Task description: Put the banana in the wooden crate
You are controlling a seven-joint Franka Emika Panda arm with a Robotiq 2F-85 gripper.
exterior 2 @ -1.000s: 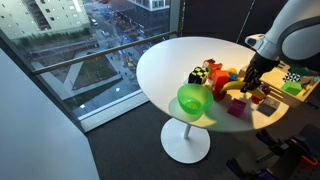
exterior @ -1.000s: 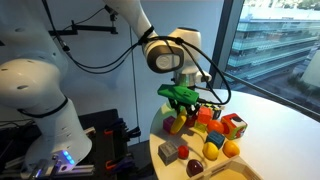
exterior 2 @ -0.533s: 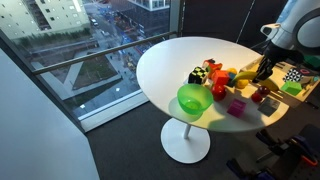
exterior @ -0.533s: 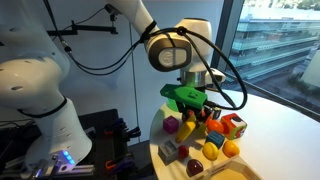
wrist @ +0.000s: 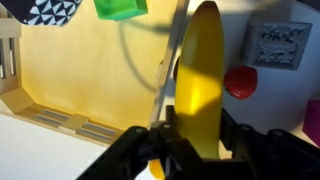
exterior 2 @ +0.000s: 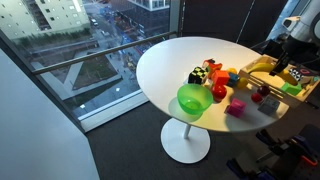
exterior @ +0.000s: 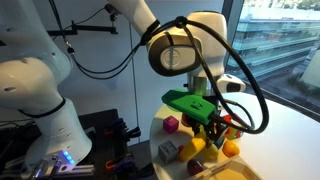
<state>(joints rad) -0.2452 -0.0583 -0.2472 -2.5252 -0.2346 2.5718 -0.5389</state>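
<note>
Claw [wrist: 196, 150] sits at bottom of wrist view, clamped on the banana [wrist: 200, 70] w/ a dark finger each side of its near end. The fingers [wrist: 243, 150] are blurred, so I can't make out the pads. Banana runs straight away from me up the frame, held clear of the tabletop [wrist: 35, 150].

Under it & to the left lies the wooden crate [wrist: 80, 80], w/ pale floor and slatted near wall. Its right rim passes approx. beneath the banana's left side, so banana hangs over the crate's right edge, not yet inside.

Just right of the banana, on white tabletop, is a red round toy [wrist: 240, 82]. Farther & more to the right is a grey square block [wrist: 272, 42]. At the far end of the crate are a green cube [wrist: 120, 8] and a black-and-white patterned piece [wrist: 55, 10], both cut by the frame edge; can't tell if they're in the crate.

In an exterior view the banana [exterior 2: 258, 66] shows at the right side of the round tabletop [exterior 2: 165, 60], above the toy cluster & well apart from the green bowl [exterior 2: 193, 100] at the near edge. In an exterior view the claw [exterior: 212, 127] hangs below its green mount [exterior: 190, 100], w/ a purple cube [exterior: 172, 124] to its left.
</note>
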